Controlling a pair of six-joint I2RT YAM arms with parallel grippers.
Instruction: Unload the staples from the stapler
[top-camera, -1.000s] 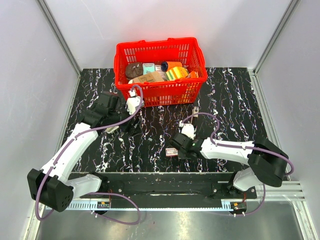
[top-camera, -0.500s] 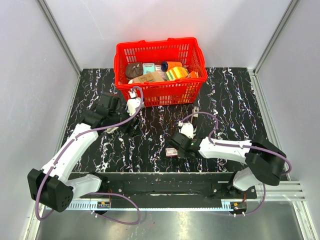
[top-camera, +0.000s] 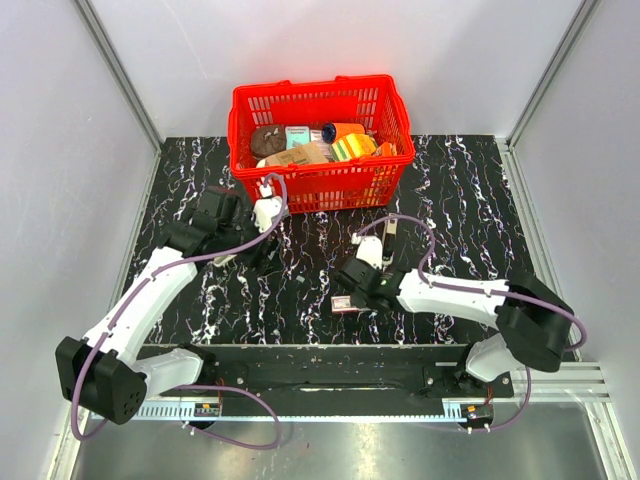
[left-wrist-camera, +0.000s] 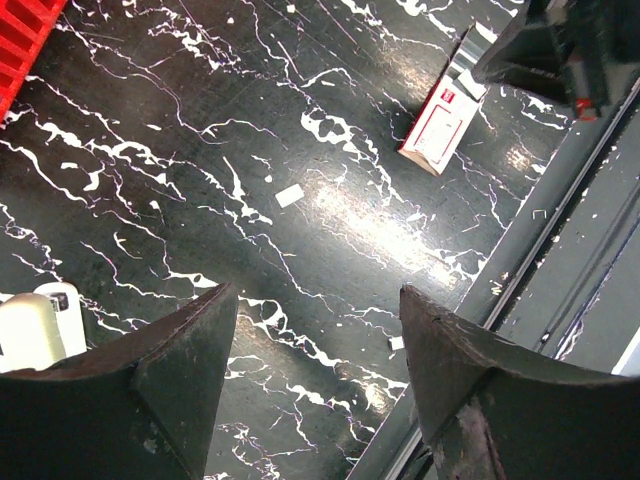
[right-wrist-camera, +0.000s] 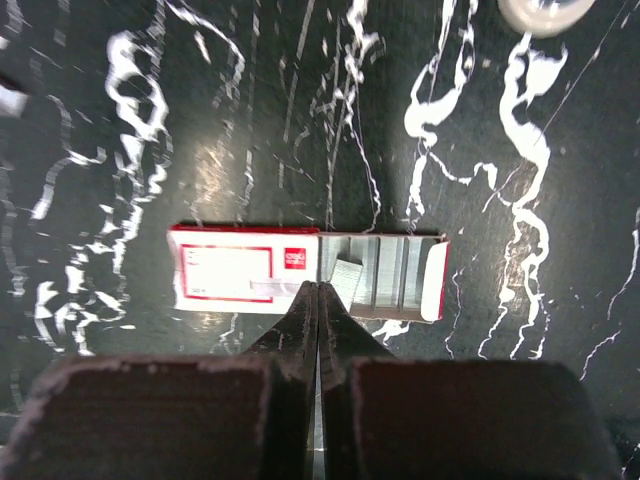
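A slim pale grey object that looks like the stapler (top-camera: 391, 228) lies on the black marbled table in front of the basket, apart from both grippers. Its near end shows in the right wrist view. My right gripper (top-camera: 347, 291) is shut, with nothing visible between its tips (right-wrist-camera: 318, 288). It hovers over a small red-and-white staple box (right-wrist-camera: 230, 272) whose tray is slid open. Grey staple strips (right-wrist-camera: 385, 272) lie in the tray, one loose and tilted. My left gripper (left-wrist-camera: 315, 293) is open and empty above bare table left of centre (top-camera: 256, 248).
A red basket (top-camera: 310, 185) full of items stands at the back centre. A white rounded object (left-wrist-camera: 32, 328) lies near my left fingers, and the stapler's pale round end (right-wrist-camera: 545, 12) shows beyond the box. The staple box (top-camera: 343, 304) sits near the table's front rail (top-camera: 330, 355).
My right gripper has shifted a little left and away from the front edge, staying shut over the staple box. The left arm has hardly moved.
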